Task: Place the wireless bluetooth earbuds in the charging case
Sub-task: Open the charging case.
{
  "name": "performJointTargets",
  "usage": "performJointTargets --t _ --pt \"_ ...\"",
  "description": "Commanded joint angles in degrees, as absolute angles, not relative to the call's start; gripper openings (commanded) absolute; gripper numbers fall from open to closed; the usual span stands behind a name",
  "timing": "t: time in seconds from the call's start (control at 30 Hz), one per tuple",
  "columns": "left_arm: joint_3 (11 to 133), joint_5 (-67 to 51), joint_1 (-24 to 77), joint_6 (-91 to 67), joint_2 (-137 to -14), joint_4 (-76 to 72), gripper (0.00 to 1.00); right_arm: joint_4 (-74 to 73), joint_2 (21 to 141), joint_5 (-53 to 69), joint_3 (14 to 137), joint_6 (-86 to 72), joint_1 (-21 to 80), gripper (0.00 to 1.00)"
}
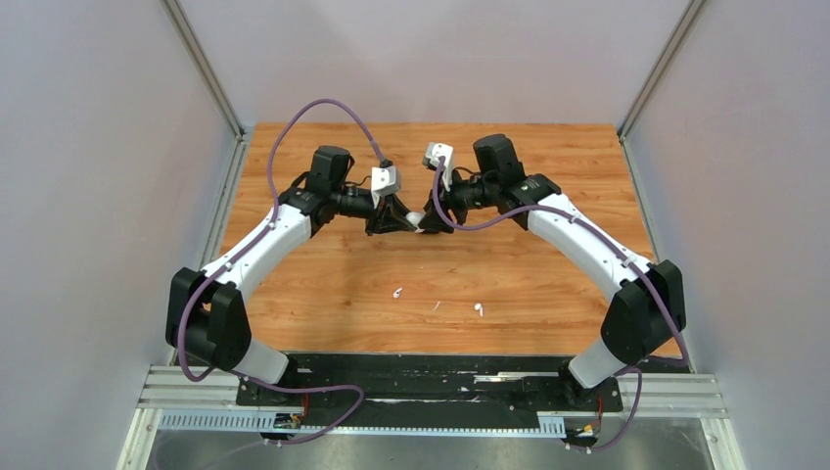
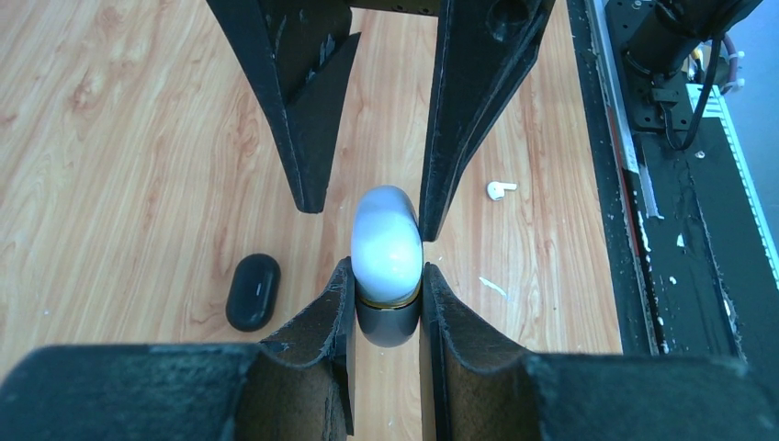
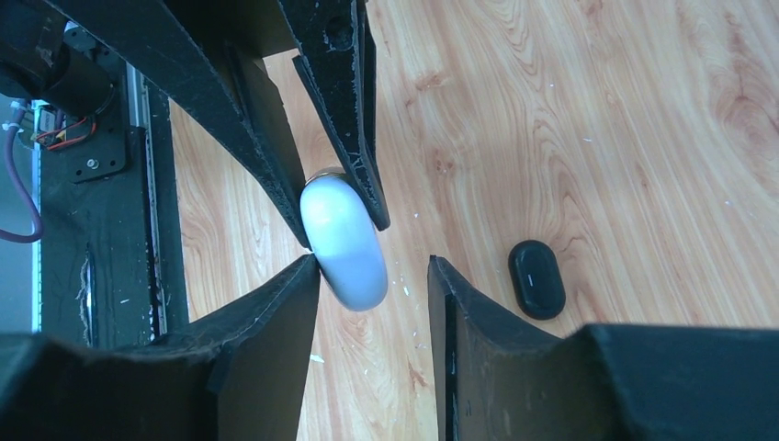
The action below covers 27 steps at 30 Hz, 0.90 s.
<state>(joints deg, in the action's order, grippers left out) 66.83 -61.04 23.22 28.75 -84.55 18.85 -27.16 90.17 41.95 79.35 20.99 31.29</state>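
one charging case (image 2: 386, 241) pinched by left gripper (image 2: 386, 283); right gripper (image 3: 373, 266) spread, perhaps touching.

No legible text, brand or number in any view. Black oval piece (image 2: 253, 291), just beside the left gripper (image 2: 387, 276), carries one short pale dash, no lettering.

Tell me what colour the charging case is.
Charging case: white with a gold band; clearest in left wrist view.

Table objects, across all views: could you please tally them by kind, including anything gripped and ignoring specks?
earbuds: 2
charging case: 1
black oval object: 1
Total: 4
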Motion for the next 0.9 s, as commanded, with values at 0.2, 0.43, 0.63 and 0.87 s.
performJointTargets --t 0.2,0.43,0.63,0.87 --pt "67.49 -66.20 24.74 26.56 -83.85 20.45 0.00 -20.03 87.32 36.98 79.72 20.74 29.00 0.44" --pt "67.33 -66.23 24.79 25.87 -84.22 19.94 0.00 -18.28 87.01 33.81 79.83 20.63 29.01 0.40" --pt "67.20 -66.37 24.79 25.20 -84.50 19.63 0.00 -16.91 86.58 32.51 80.35 18.22 28.74 0.39" --pt "66.75 -66.88 24.70 23.24 -84.78 18.27 0.00 -16.07 86.20 30.56 79.72 17.88 28.76 0.38"
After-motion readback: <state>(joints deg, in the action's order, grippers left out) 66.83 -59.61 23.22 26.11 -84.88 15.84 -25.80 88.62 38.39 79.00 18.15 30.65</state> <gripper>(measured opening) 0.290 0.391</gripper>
